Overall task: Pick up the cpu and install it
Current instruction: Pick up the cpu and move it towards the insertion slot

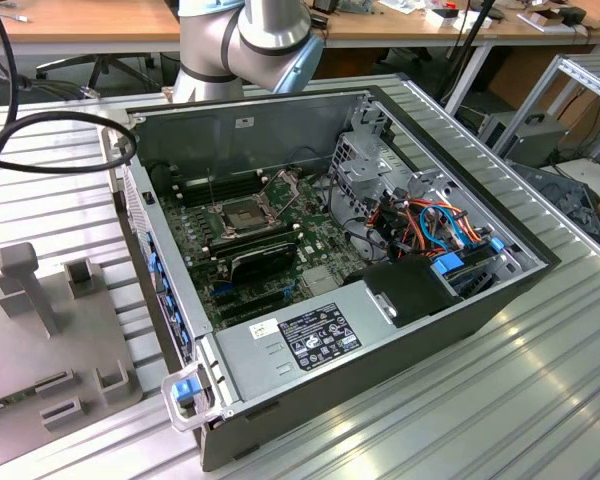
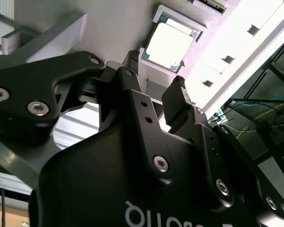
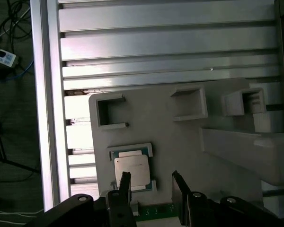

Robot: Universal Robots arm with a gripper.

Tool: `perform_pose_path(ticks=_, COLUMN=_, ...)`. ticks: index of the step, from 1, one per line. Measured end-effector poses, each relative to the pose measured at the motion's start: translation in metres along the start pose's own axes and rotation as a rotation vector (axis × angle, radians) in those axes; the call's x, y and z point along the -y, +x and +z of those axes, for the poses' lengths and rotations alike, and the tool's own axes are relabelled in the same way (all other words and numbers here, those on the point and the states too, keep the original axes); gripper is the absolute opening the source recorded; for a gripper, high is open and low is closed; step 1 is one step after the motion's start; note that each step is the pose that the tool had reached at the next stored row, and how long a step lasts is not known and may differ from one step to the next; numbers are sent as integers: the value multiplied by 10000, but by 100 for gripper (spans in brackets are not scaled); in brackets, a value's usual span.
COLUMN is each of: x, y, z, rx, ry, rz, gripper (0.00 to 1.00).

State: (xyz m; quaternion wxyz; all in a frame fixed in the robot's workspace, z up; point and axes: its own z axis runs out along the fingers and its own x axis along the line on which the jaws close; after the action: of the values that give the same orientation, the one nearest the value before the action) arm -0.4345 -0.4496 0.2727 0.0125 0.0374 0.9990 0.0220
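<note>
We see the pincer (image 3: pixel 152 187) hanging over a grey tray (image 3: pixel 180 142). Its two black fingers (image 3: pixel 125 183) stand apart, so the pincer is open, and it holds nothing.

The cpu (image 3: pixel 131 169) lies flat in a little square nest on the grey tray. It is a small square chip with a pale silver top. In the first wrist view one finger is just over the edge of the cpu, and the other finger is over the bare tray beside it. Neither finger touches the chip. In the second wrist view the cpu (image 2: pixel 172 40) shows just past the tips of the fingers (image 2: pixel 179 97).

The tray also has a few little box shapes and a long block on it. It rests on a surface (image 3: pixel 170 52) made of long silver bars.

In the exterior view an open computer case (image 1: pixel 250 130) sits on the same surface, to the right of the tray (image 1: pixel 80 330). Inside the case lies a green board (image 1: pixel 320 240) with a dark square socket (image 1: pixel 242 216) in a shiny frame. The big grey arm (image 1: pixel 250 35) stands behind the case.
</note>
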Motion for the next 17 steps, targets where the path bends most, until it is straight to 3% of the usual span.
perform_pose_path(ticks=5, x=45, y=0, z=0, rx=0, ry=5, rz=2, gripper=48)
perform_pose_path(ticks=17, x=63, y=15, z=20, rx=-1, ry=10, rz=2, gripper=48)
